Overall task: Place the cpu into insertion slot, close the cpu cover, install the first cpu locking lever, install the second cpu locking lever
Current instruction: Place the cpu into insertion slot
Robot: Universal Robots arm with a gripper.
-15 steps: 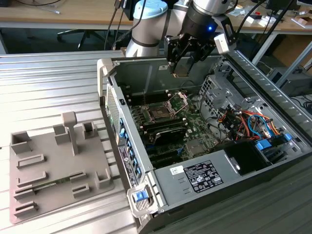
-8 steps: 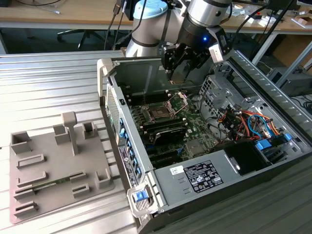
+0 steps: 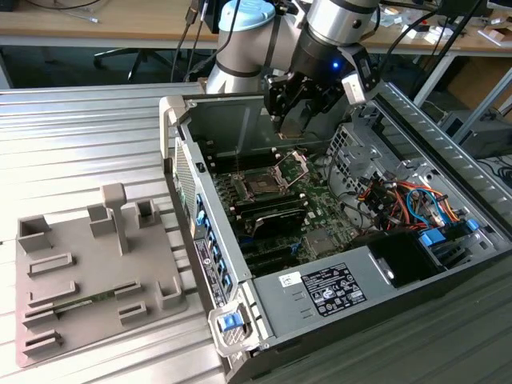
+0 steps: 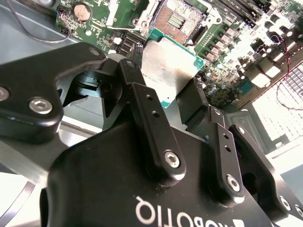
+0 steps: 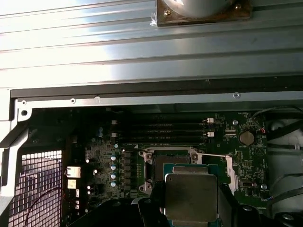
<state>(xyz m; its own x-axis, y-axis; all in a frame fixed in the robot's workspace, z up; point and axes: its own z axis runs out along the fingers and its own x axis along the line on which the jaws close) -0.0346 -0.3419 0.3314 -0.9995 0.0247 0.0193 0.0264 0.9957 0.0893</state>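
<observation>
My gripper [image 3: 301,110] hangs above the open computer case, shut on the cpu [image 3: 298,120], a thin square chip with a dull silver-tan face and green edge. In both wrist views the cpu [image 4: 168,66] [image 5: 191,196] sits between the black fingers [image 4: 142,99], held over the green board. The insertion slot [image 3: 260,186] [image 4: 177,16] [image 5: 160,163] lies below and beyond the chip, dark and bare inside its metal rim. The cpu cover [image 3: 293,165] [image 5: 217,165] stands swung open beside the slot.
The case walls [image 3: 180,152] surround the board closely. Memory slots [image 5: 161,130] run beside the socket. A power supply [image 3: 336,288] and bundled cables [image 3: 400,200] fill the case on the exterior view's right. A grey fixture plate [image 3: 88,272] lies at the exterior view's left.
</observation>
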